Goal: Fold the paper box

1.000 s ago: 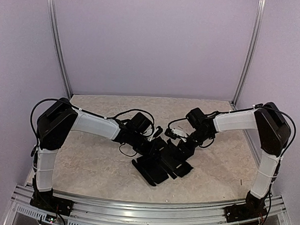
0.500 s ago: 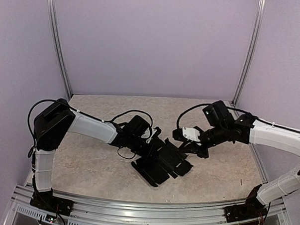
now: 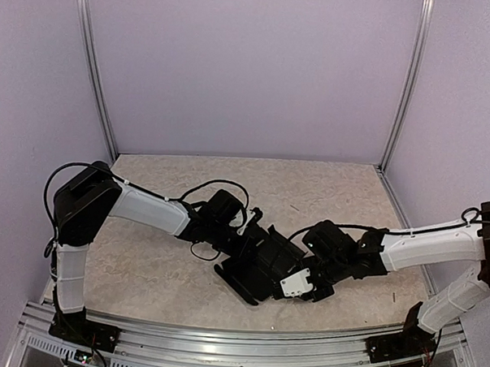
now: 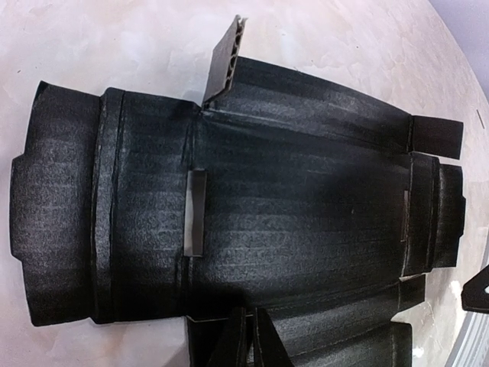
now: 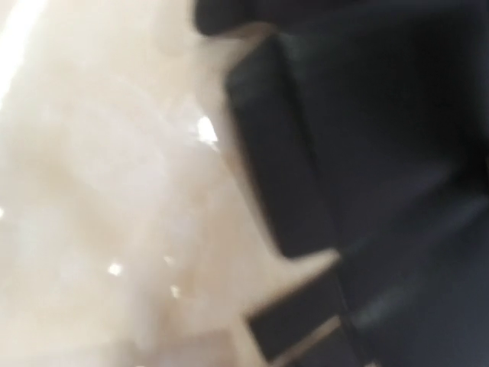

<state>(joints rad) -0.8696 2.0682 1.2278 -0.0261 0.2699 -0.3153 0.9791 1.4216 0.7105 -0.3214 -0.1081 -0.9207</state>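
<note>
Swinging down from the far right, the right pincer (image 3: pixel 296 285) now sits low at the near right edge of the paper box (image 4: pixel 290 191), which lies mostly flat in the middle of the desk (image 3: pixel 160 261). Its own view is blurred, so I cannot tell how its jaws stand. The left pincer (image 3: pixel 255 241) looks nearly pressed together at the box's edge, but I cannot tell whether it grips. If that hold is loose, a push from the right could skid the sheet or crease a flap wrongly.
</note>
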